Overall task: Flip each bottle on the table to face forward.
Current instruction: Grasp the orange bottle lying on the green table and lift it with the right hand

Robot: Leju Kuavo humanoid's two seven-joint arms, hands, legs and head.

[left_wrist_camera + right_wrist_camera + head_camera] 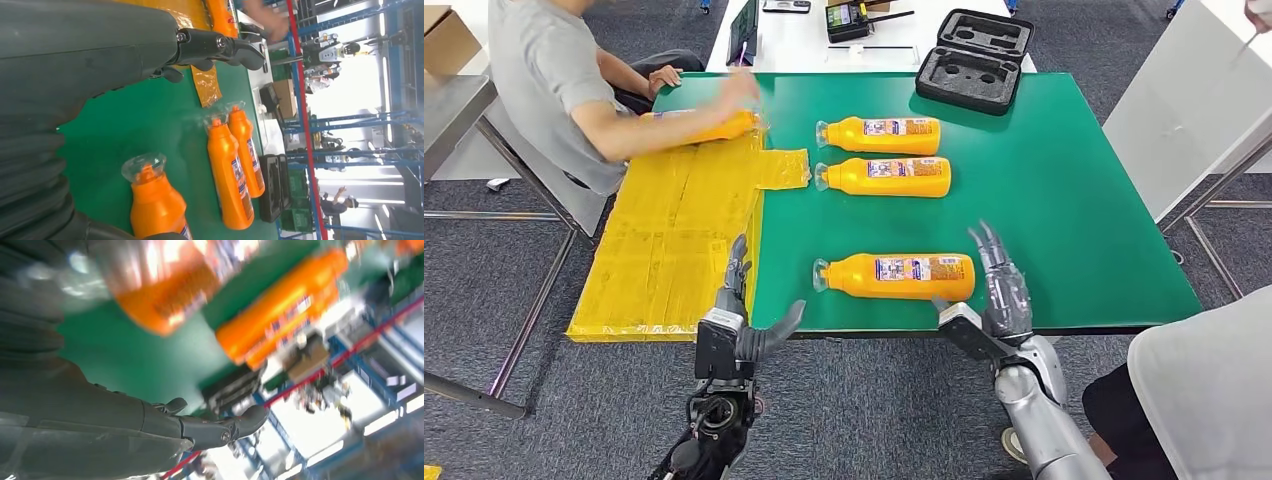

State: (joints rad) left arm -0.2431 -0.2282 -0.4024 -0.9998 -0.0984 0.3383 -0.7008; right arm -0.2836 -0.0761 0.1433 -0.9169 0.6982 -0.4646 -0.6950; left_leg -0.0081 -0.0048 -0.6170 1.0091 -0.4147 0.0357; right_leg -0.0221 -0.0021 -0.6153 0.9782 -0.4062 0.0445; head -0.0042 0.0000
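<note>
Three orange bottles lie on their sides on the green table (1064, 200), caps to the left and labels up. The near bottle (896, 276) (156, 206) (165, 287) lies close to the front edge, and two more (882, 134) (886, 176) lie side by side farther back. A fourth bottle (714, 126) is under a person's hand at the far left. My right hand (996, 288) is open, fingers stretched, just beside the near bottle's base end. My left hand (742, 308) (150, 47) is open over the front edge, left of that bottle's cap.
A yellow plastic sheet (674, 240) covers the table's left side. A black foam case (974, 60) sits at the far edge. One person sits at the far left (554, 80), another stands at the lower right (1204, 400). The right wrist view is blurred.
</note>
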